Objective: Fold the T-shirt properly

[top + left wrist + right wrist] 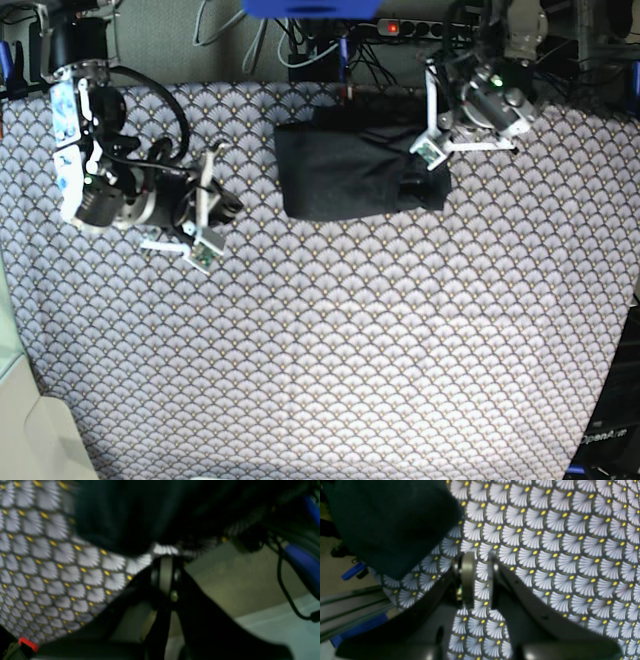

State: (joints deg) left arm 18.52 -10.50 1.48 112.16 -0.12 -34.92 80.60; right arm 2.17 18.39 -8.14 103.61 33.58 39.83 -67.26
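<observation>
The black T-shirt [345,170] lies only partly folded, in an uneven bundle with its right end bunched, at the back middle of the patterned tablecloth [330,350]. My left gripper [446,108] hovers at the shirt's right edge. In the left wrist view its fingers [166,572] are pressed together with nothing between them, and the T-shirt [125,512] lies just beyond the tips. My right gripper [222,208] is off to the left, well apart from the shirt. In the right wrist view the right gripper [481,575] is slightly open, with only tablecloth showing in the gap, and the T-shirt [392,525] is at upper left.
A power strip [400,27] and loose cables run along the table's back edge, behind the shirt. A blue part [305,565] and a black cable hang beyond the table edge near the left arm. The floor shows past the table's left edge [15,380].
</observation>
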